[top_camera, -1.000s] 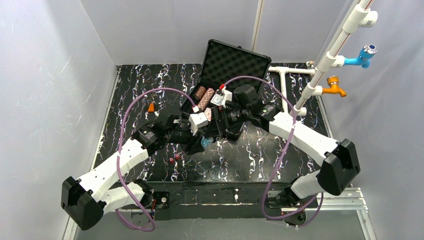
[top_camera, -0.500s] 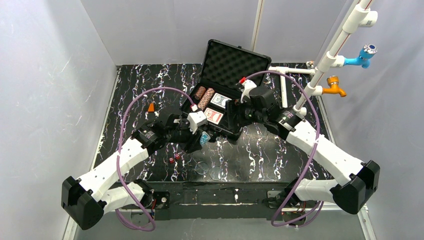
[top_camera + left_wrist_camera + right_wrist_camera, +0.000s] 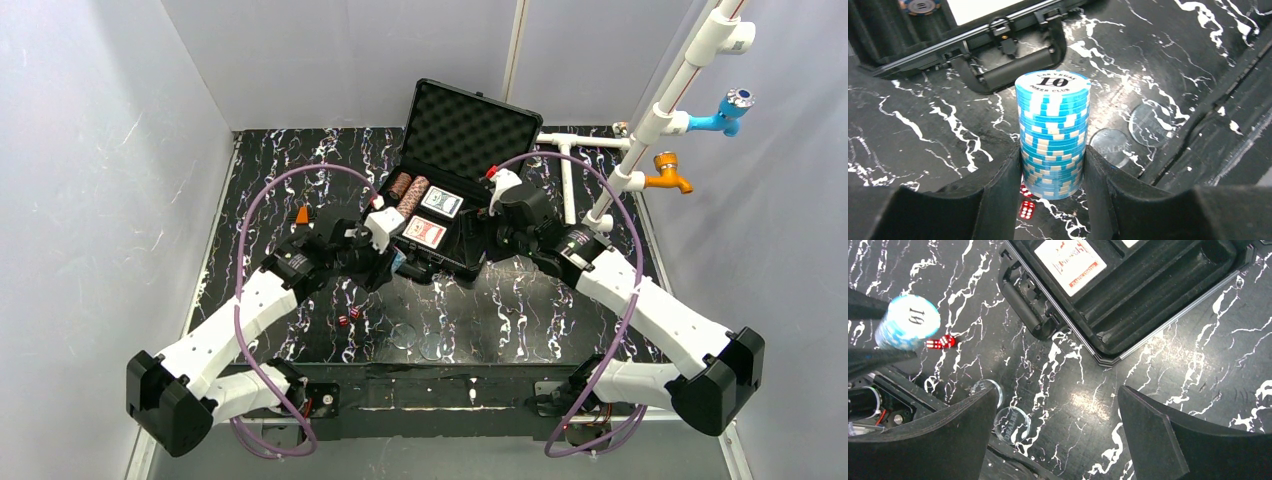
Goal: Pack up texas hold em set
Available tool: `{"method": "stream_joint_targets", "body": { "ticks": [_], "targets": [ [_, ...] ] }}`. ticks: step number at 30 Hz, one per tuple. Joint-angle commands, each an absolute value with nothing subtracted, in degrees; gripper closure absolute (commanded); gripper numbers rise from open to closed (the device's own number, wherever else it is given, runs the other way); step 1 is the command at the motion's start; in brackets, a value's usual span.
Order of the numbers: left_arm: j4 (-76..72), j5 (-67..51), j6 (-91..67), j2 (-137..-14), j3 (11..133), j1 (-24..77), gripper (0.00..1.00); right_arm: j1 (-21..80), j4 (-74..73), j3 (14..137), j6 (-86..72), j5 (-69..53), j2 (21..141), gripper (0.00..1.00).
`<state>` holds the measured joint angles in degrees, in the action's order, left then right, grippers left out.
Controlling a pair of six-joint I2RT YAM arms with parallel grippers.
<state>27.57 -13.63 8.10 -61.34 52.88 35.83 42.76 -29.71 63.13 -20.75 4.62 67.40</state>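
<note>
Looking from above, you see the black case (image 3: 462, 125) open at the far middle of the marbled table (image 3: 500, 310), with its foam-lined lid standing up on the far side. In its left part lie two rows of chips (image 3: 407, 189), one brownish and one reddish. To the right of them is a light-faced card deck (image 3: 441, 201), and nearer to you a red card deck (image 3: 424, 232).

This view gives only a spot of blue at the left gripper (image 3: 392, 262). The left wrist camera shows more. The fingers (image 3: 1000, 195) are clamped on both sides of a blue chip stack (image 3: 1053, 125), which stands upright between them, and its top chip is marked 10. The stack is over the table, just near of the case handle (image 3: 1008, 70). Red dice (image 3: 1026, 207) show beside its lower end, and two clear dealer buttons (image 3: 1113, 147) lie to its right.

The right wrist camera shows the right gripper (image 3: 1058, 395) with its jaws wide apart and holding nothing, above the table by the near right corner of the case. From here you also see that the red deck sits flat in its own compartment.
</note>
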Motion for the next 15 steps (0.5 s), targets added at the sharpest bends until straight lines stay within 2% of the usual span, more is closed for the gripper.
{"method": "stream_joint_targets", "body": {
  "ticks": [1,15],
  "targets": [
    [27.14,-9.89,7.91,-62.77,57.42,34.07,1.0,42.63,-29.17,62.44,-19.4,7.11,65.36,0.02],
    [27.64,-7.63,5.78,-72.41,65.6,26.77,1.0,42.63,-29.67,59.83,-17.88,9.38,63.69,0.02]
  ]
}}
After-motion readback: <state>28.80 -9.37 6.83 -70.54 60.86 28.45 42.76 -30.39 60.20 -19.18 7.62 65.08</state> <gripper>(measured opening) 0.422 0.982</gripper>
